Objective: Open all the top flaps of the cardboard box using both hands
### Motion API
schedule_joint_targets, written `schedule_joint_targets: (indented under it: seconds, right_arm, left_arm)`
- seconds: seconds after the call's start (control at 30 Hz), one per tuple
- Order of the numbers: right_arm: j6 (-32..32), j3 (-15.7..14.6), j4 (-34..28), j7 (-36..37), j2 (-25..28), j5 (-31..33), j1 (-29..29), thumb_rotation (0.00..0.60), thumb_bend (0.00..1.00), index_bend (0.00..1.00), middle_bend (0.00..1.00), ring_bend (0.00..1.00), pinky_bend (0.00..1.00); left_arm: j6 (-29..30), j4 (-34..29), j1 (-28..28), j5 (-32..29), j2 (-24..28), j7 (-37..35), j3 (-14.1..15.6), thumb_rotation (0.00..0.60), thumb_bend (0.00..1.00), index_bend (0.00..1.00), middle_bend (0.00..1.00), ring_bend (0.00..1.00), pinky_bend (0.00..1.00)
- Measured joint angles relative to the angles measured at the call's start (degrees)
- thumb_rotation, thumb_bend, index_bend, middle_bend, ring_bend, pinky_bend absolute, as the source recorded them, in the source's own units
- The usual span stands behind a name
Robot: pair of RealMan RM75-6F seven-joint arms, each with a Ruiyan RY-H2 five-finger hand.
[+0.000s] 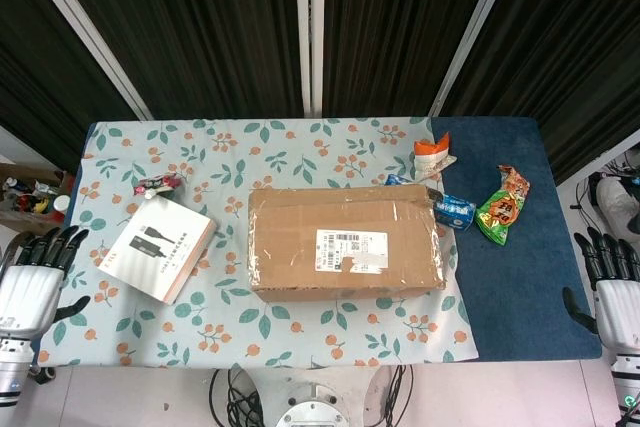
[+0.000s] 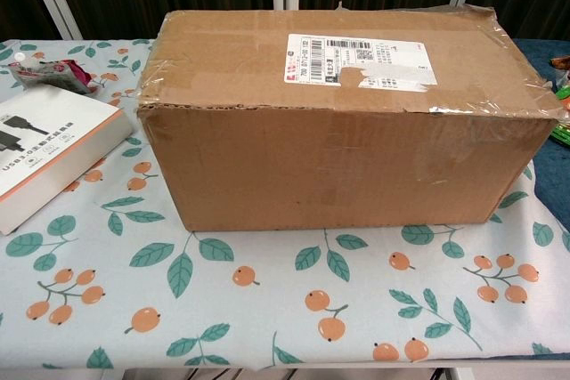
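Note:
The cardboard box (image 1: pixel 345 243) lies in the middle of the table with its top flaps closed flat, a white shipping label on top and clear tape along its edges. The chest view shows the box (image 2: pixel 343 122) from the front, filling most of the frame. My left hand (image 1: pixel 38 272) hangs off the table's left edge, fingers apart and pointing forward, holding nothing. My right hand (image 1: pixel 612 272) hangs off the right edge the same way, empty. Neither hand touches the box, and neither shows in the chest view.
A white product box (image 1: pixel 160 247) lies left of the cardboard box, a small pink packet (image 1: pixel 158 185) behind it. Snack packets sit at the right: orange (image 1: pixel 433 155), blue (image 1: pixel 455 211), green (image 1: pixel 503 207). A floral cloth (image 1: pixel 200 327) covers the table.

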Motion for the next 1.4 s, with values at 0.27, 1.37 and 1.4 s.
schedule_joint_targets:
  seconds: [0.27, 1.37, 1.4]
  right_arm:
    - [-0.2, 0.1, 0.1, -0.2, 0.1, -0.3, 0.2, 0.600, 0.31, 0.00, 0.00, 0.00, 0.00]
    - [0.5, 0.5, -0.6, 0.5, 0.7, -0.5, -0.2, 0.600, 0.31, 0.00, 0.00, 0.00, 0.00]
    - [0.5, 0.4, -0.5, 0.5, 0.8, -0.5, -0.3, 0.600, 0.31, 0.00, 0.00, 0.00, 0.00]
  left_arm:
    - [-0.6, 0.4, -0.1, -0.1, -0.1, -0.7, 0.3, 0.600, 0.03, 0.10, 0.10, 0.10, 0.20]
    - [-31.6, -11.7, -28.8, -14.4, 6.7, -11.8, -13.7, 0.433, 0.00, 0.09, 0.17, 0.10, 0.20]
    - [-32.6, -11.8, -29.9, -15.9, 6.1, -11.9, -14.2, 0.411, 0.00, 0.10, 0.18, 0.10, 0.20]
